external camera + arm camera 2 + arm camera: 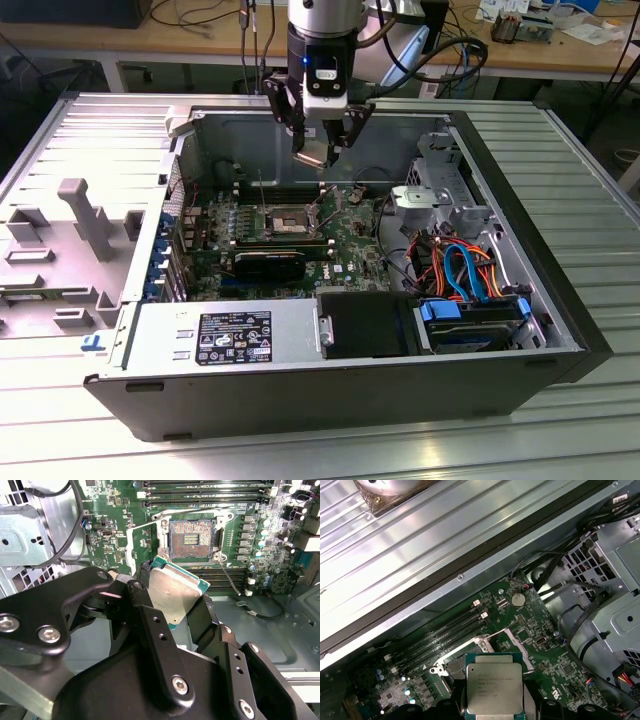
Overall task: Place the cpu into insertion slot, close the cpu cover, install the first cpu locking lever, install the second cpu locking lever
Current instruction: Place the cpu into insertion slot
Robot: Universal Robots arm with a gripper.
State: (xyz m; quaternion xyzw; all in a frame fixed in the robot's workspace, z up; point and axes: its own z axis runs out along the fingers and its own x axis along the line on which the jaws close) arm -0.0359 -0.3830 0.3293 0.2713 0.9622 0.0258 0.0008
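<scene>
i'm looking at the gripper (318, 152) hanging above the open computer case (300, 400), its black fingers (202, 615) pinched onto opposite edges of the cpu (172, 592). the chip is tilted and up in the air, clear of the green board (350, 225). in the exterior view the insertion slot (290, 217) lies at about seven o'clock from the gripper, well below it. its dark centre sits uncovered inside the silver rim (plain in the second wrist view), with a thin metal lever (229, 579) angled out from one corner. from the slot, the grey power supply (220, 335) is at seven o'clock and the blue and orange cables (460, 265) at four.
</scene>
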